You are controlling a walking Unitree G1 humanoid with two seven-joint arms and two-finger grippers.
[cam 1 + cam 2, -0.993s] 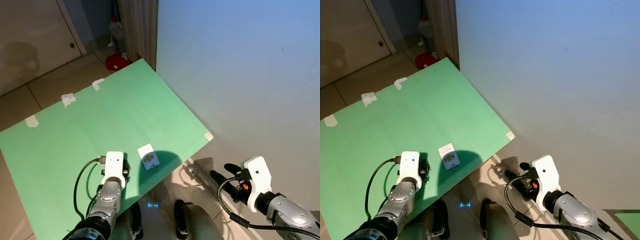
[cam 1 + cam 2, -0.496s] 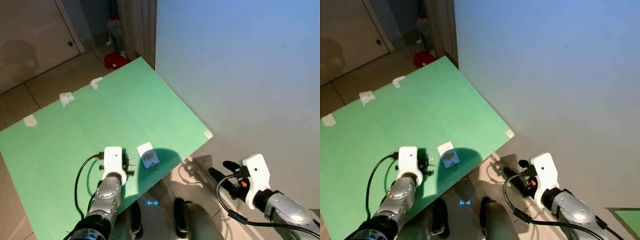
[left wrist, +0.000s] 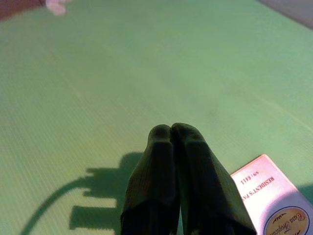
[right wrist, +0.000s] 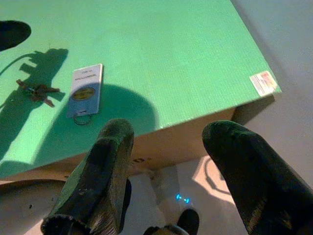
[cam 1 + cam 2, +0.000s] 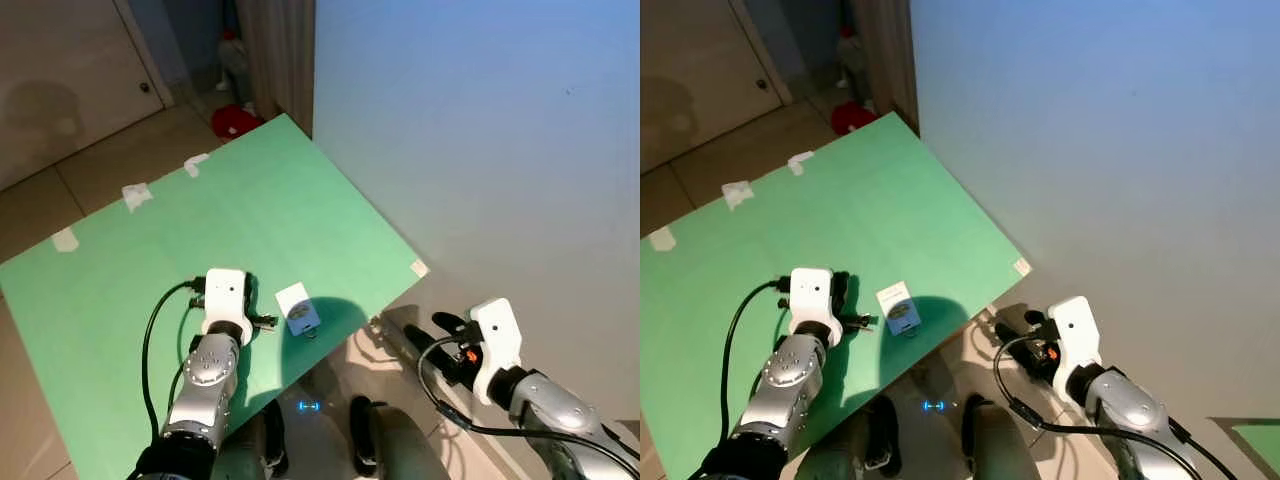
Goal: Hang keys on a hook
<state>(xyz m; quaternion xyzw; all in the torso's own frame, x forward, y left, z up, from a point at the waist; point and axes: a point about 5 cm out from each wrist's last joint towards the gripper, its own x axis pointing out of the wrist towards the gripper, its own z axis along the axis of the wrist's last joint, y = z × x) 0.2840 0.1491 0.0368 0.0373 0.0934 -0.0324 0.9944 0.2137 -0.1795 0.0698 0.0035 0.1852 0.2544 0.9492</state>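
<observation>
A small bunch of keys (image 4: 36, 91) lies flat on a green counter (image 5: 260, 220), near its front edge. Just beside the keys rests a white tag (image 5: 297, 307) with a metal ring (image 4: 81, 118). The left tool (image 3: 172, 132) hovers low over the green surface close to the tag, its two black fingers pressed together with nothing between them. The right tool (image 4: 166, 147) hangs off the counter's front edge, above the tiled floor (image 5: 90, 160), fingers spread wide apart. A pale wall (image 5: 480, 130) stands behind.
</observation>
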